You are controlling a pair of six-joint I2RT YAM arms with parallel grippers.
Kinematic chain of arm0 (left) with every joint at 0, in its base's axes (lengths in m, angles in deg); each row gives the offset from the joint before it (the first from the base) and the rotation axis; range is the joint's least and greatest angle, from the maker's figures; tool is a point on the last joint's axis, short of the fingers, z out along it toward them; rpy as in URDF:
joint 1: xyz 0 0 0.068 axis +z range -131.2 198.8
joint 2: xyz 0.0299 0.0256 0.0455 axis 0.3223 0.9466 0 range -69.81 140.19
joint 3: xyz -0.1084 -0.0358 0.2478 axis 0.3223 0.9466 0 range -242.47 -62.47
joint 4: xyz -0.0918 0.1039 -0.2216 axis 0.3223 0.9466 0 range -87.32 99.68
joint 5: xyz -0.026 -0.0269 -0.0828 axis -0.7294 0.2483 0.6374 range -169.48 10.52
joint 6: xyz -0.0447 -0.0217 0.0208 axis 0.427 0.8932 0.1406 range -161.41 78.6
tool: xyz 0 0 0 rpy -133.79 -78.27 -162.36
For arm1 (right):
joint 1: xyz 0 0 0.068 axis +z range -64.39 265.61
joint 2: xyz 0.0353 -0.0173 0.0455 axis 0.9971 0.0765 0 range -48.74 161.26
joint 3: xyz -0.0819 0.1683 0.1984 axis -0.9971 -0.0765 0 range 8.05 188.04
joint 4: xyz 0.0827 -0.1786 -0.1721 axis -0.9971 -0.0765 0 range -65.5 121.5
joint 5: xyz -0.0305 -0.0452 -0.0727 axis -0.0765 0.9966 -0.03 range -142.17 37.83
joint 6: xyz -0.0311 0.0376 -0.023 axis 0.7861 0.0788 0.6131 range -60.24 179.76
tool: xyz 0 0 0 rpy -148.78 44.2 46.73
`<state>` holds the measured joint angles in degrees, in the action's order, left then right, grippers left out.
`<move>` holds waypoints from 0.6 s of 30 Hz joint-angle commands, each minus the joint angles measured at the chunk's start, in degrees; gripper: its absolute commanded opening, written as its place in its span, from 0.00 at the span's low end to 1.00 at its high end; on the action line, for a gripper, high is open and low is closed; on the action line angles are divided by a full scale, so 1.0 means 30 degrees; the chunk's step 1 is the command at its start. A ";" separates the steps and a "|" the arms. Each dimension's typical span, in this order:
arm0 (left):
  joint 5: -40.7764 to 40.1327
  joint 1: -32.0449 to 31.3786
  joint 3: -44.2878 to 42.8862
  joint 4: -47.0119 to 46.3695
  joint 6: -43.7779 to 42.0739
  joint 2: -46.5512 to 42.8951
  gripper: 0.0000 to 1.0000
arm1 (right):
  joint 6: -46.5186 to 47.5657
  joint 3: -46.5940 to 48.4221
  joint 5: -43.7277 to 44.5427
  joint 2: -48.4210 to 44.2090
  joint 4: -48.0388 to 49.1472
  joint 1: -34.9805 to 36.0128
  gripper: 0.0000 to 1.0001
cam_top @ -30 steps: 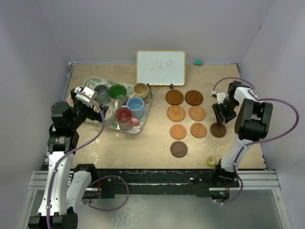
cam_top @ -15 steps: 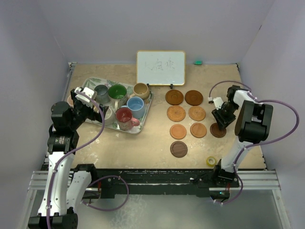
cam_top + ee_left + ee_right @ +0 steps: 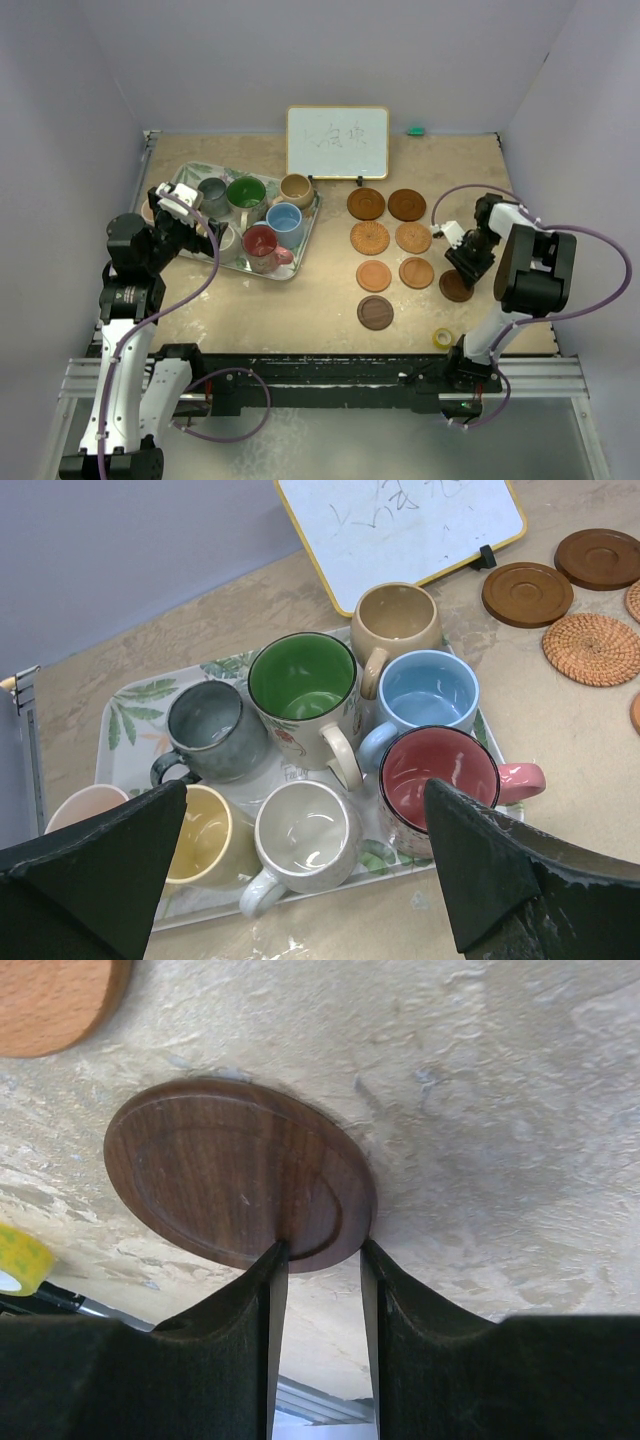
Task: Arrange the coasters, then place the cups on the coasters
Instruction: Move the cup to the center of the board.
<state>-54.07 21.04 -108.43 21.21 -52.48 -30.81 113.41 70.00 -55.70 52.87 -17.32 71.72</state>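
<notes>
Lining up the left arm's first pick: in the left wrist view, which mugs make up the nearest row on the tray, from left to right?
pink mug (partly hidden behind the left jaw) → yellow mug → white mug → red mug

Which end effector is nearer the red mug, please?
Left. Left end effector hovers left of the red mug; right end effector sits far right, at a dark brown coaster.

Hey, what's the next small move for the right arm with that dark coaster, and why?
Probably close the right gripper on the rim of the dark coaster: its fingers sit at that edge, and it lies apart from the other coasters, whose near row has a gap.
</notes>
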 commanded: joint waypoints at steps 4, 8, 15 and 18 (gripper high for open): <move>0.0333 0.0134 -0.0061 -0.0551 0.0205 -0.0346 0.99 | 0.1051 -0.1861 -0.0135 -0.0784 0.0229 -0.0002 0.37; 0.0316 0.0132 -0.0011 -0.0521 0.0197 -0.0404 0.99 | 0.0832 -0.2369 -0.0551 -0.1161 0.0199 0.0230 0.37; 0.0345 0.0132 -0.0012 -0.0503 0.0269 -0.0488 0.99 | -0.0136 -0.3185 -0.0753 -0.1640 0.0400 0.1385 0.36; 0.0347 0.0147 -0.0026 -0.0517 0.0273 -0.0522 0.99 | -0.0756 -0.3687 -0.0729 -0.1974 0.0601 0.2304 0.36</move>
<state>-54.07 21.04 -108.43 21.21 -52.45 -31.64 113.78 62.61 -55.06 46.83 -16.31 75.28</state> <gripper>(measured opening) 0.988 0.363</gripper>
